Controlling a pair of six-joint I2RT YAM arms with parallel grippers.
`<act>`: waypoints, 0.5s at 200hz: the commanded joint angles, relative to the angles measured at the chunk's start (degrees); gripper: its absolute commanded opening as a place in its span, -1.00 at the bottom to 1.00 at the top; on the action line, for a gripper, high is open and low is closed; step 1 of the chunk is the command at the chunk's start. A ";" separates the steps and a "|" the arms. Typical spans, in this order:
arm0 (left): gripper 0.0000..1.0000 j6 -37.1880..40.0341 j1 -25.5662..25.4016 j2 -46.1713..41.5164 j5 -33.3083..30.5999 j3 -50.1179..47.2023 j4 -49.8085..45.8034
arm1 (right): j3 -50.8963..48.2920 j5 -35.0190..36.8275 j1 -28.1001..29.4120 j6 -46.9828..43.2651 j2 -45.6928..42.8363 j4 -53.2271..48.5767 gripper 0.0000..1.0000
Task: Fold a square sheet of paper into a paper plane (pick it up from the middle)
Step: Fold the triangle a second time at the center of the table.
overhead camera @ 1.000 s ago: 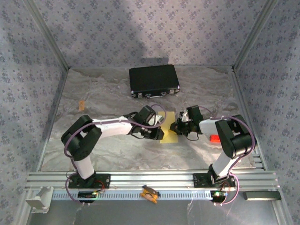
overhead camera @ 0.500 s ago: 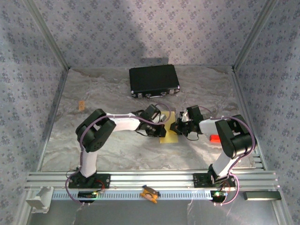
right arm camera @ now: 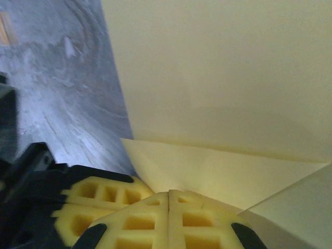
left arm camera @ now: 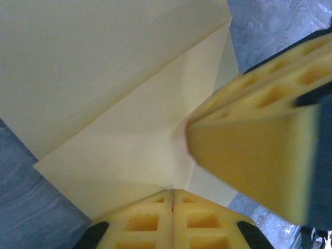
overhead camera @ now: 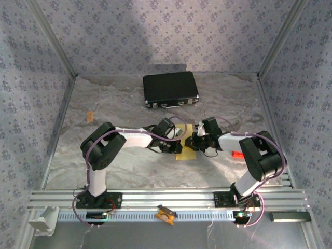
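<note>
The square sheet of paper point(overhead camera: 185, 150) is yellow, partly folded, and lies on the table between both grippers. In the left wrist view the paper point(left arm camera: 119, 104) shows a diagonal crease running down to my left gripper point(left arm camera: 174, 191), whose fingers are pressed together on that ridge. The right gripper's yellow fingers point(left arm camera: 249, 155) sit close on the right. My left gripper point(overhead camera: 178, 144) is at the sheet's left edge, my right gripper point(overhead camera: 194, 142) at its right edge. In the right wrist view my right gripper point(right arm camera: 169, 193) is shut, its tips against a folded flap of the paper point(right arm camera: 218, 78). The left gripper's fingers point(right arm camera: 98, 199) lie beside it.
A black case point(overhead camera: 170, 90) lies at the back of the table. A small orange clip point(overhead camera: 90, 116) sits near the left wall, and a red object point(overhead camera: 237, 153) by the right arm. Metal frame posts run along both sides, with a rail along the near edge.
My left gripper's jaws have closed at the sheet's left edge, and the left arm's elbow has swung right. The right gripper has edged slightly left, still shut.
</note>
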 commanded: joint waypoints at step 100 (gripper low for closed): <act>-0.93 0.19 -0.51 1.23 -2.68 -2.61 -5.99 | 3.48 4.93 -8.61 -3.41 4.20 -6.29 -1.00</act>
